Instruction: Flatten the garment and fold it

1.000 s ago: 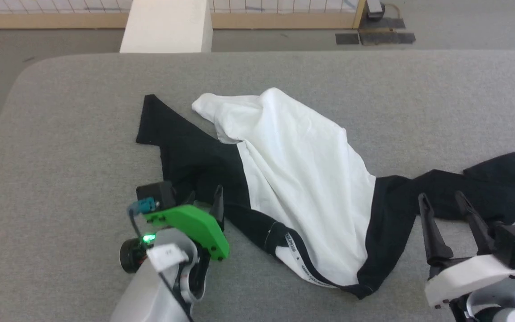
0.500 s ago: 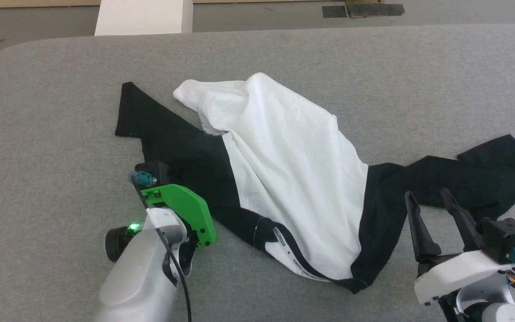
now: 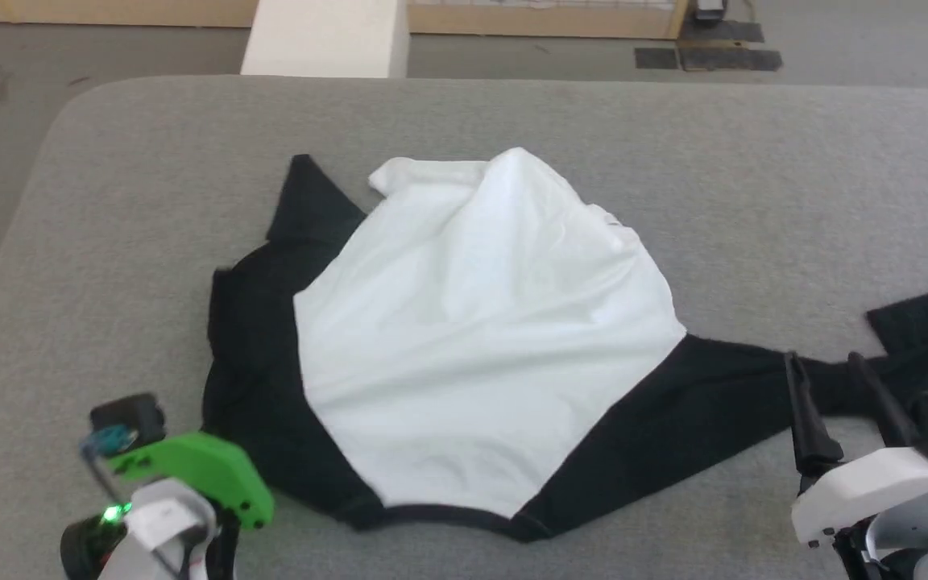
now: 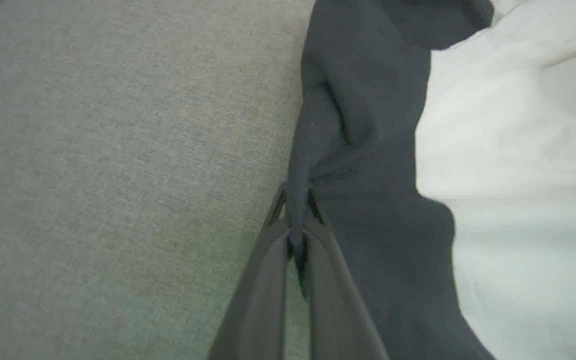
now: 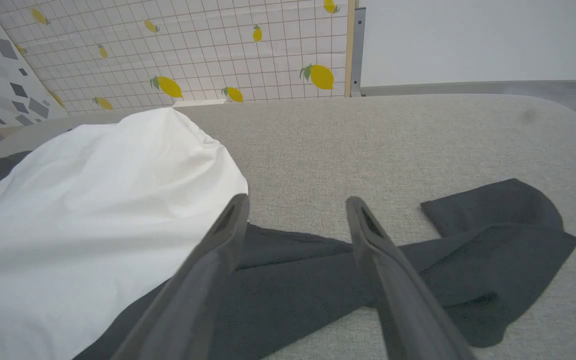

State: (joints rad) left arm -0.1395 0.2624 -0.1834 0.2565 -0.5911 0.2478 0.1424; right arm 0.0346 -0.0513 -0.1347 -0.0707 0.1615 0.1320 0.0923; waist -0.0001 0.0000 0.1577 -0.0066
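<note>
**Grey padded table [image 3: 754, 161]: left gripper [image 4: 295, 215] pinches garment [image 3: 480, 338] by 1 sleeve, right gripper [image 3: 822, 366] stands open**

Low over the table, the left gripper has its 2 dark fingers pressed together on a fold of black cloth at the outer edge of the left sleeve [image 3: 246, 362]. From that pinch the garment runs off to the robot's right. The black sleeve comes first. Next is the white body, humped and creased in the middle of the table and reaching toward the far side, where a white block [image 3: 323, 36] stands beyond the edge. Last is the right sleeve [image 3: 722, 395], stretched out toward the right edge of the head view, with its cuff end [image 3: 923, 310] doubled back on itself. The long axis therefore lies sleeve to sleeve, straight across the robot's front.

The right gripper is the nearer of the 2 to that loose sleeve. Its fingers are spread wide and hold nothing. In the right wrist view the right sleeve [image 5: 318, 285] crosses beneath them from side to side. The tips do not touch the cloth. A lemon-print wall [image 5: 168, 85] closes the background in that view.

Judging from this layout, the coming move turns on that crossing. The right gripper likely needs only to drop and close on the sleeve under it. The 2 arms could then draw apart along the sleeve-to-sleeve axis to pull the rumpled body flat. Flattening looks barely under way, and folding is not yet begun.
</note>
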